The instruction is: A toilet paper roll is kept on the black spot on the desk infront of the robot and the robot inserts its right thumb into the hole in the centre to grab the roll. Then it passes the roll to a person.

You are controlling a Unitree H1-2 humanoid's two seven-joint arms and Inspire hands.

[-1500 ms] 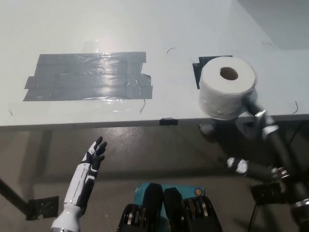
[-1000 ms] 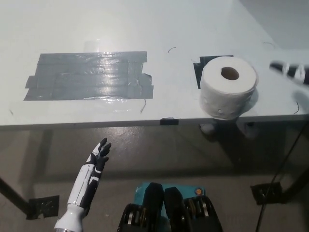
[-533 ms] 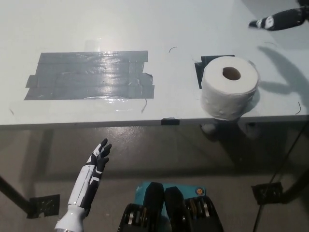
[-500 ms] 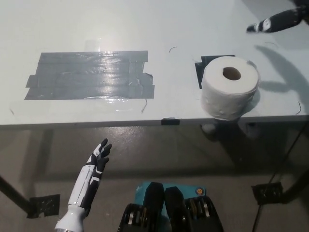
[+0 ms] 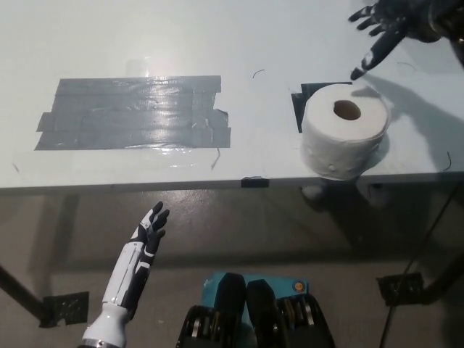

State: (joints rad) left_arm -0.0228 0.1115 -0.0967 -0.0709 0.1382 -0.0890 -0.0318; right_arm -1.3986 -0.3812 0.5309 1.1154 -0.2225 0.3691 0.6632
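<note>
The black right hand [image 5: 384, 29], fingers spread and holding nothing, hangs just behind the toilet paper roll [image 5: 343, 138], whose hole faces up.

- A toilet paper roll [image 5: 343, 138] stands on end at the right of the frame, near the front edge of the white desk [image 5: 217, 43], its centre hole facing up.
- The roll partly covers a black spot [image 5: 299, 101] on the desk.
- The black right hand [image 5: 380, 32] hovers in the upper right corner, fingers spread, above and clear of the roll.
- A patch of grey tape strips [image 5: 134, 114] lies on the desk at the left.
- The white left hand [image 5: 145, 235] rests at the lower left, below the desk edge, fingers apart.
</note>
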